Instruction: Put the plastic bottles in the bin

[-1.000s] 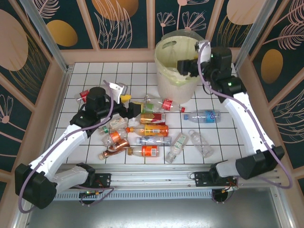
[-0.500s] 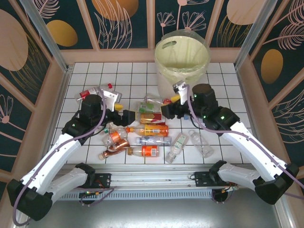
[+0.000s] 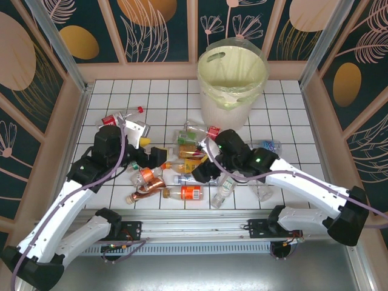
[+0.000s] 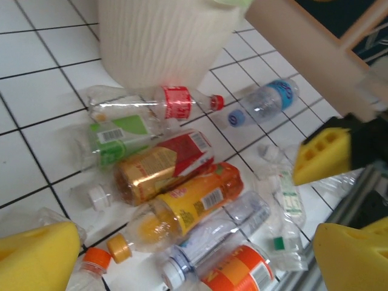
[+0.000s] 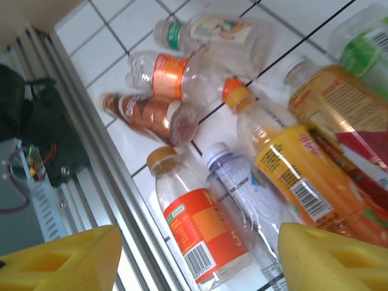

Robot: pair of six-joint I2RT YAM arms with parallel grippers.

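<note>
— Where are the plastic bottles point(image 3: 185, 162)?
— Heaped on the tiles point(image 3: 121, 97) beneath both grippers. The right arm point(image 3: 291, 182) covers several from above, and the blue-labelled bottle point(image 3: 270, 145) behind it is half hidden. The bin point(image 3: 225, 112) stands beyond the heap, its top cut off in the left wrist view.
— And the grippers?
— The left gripper point(image 3: 159, 156) is spread wide and the right gripper point(image 3: 203, 174) part open, both empty. The right has dropped from the bin's rim to the heap's near side.

The right gripper point(image 3: 203, 174) swings from the bin point(image 3: 219, 110) rim toward 7 o'clock over the plastic bottles point(image 3: 195, 164); the left gripper point(image 3: 159, 156) slides toward 6 o'clock.
</note>
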